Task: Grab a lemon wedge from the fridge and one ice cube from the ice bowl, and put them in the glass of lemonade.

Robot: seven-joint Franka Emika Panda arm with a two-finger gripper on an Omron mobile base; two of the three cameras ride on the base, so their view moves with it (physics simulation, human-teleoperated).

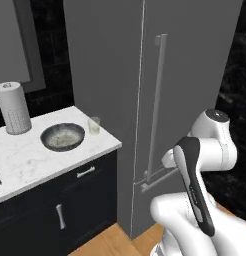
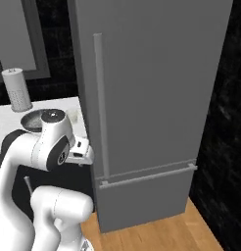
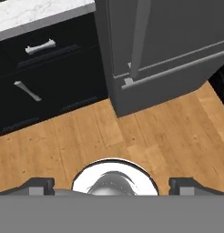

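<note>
One fridge [image 1: 185, 65], one ice bowl [image 1: 62, 136], one glass of lemonade [image 1: 94, 125], one paper-towel roll [image 1: 13, 107]

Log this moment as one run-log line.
stage: start, nothing grabbed | gripper: open, empty, aimed at floor | fridge: doors shut | ice bowl and glass of lemonade: on counter, apart
</note>
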